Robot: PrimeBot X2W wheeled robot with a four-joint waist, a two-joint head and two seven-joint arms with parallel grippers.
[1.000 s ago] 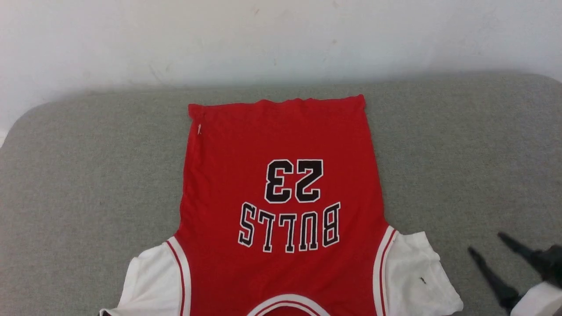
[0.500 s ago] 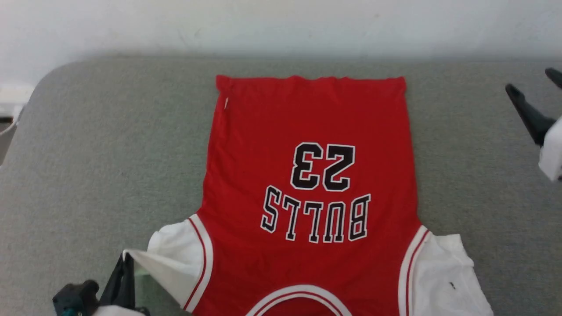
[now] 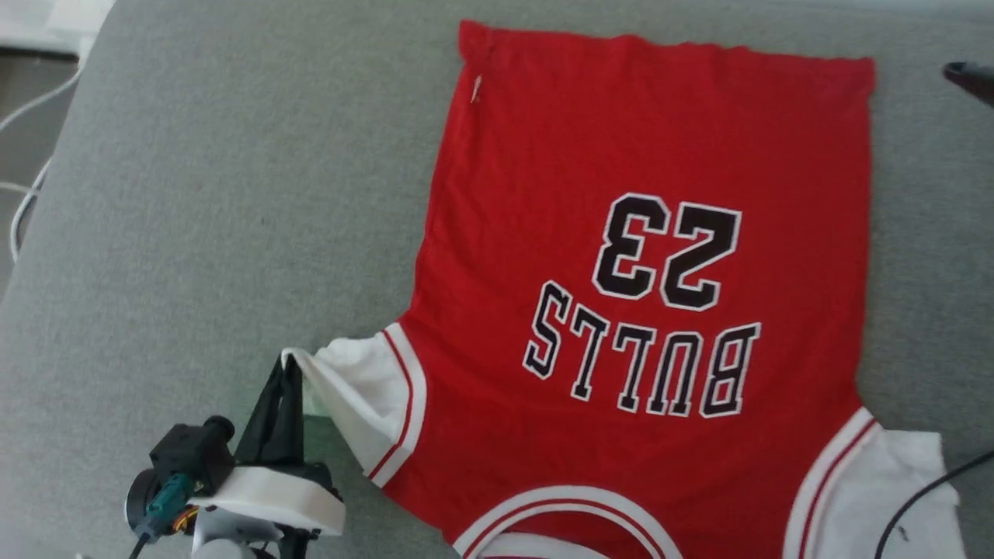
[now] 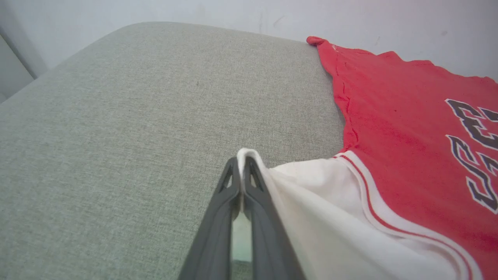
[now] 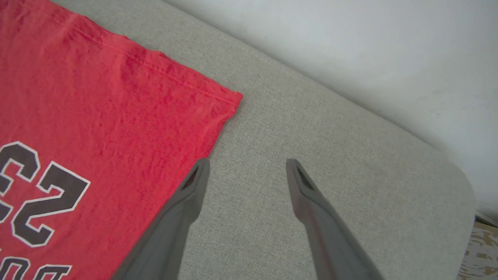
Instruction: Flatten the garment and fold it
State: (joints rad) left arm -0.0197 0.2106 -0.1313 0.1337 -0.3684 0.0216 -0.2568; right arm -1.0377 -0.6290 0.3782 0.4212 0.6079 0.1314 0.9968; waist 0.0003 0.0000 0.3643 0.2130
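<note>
Red jersey T-shirt [image 3: 621,140] lying print-up and mostly flat, centre to right of head view on grey cushion [image 3: 194,233], white sleeve [image 3: 357,380] at lower left pinched by pressed-together left gripper [image 3: 289,363] (right gripper [image 5: 247,165] spread, empty, near hem corner [image 5: 227,102]), flattening seemingly almost done, folding not yet begun.

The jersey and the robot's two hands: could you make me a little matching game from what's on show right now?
Column one
1. left hand
2. right hand
3. lettering
4. padded surface

Column two
A. grey
B. open, near the hem corner of the garment
C. shut on the edge of the white sleeve
D. black, outlined in white

Pairs: 1-C, 2-B, 3-D, 4-A
</note>
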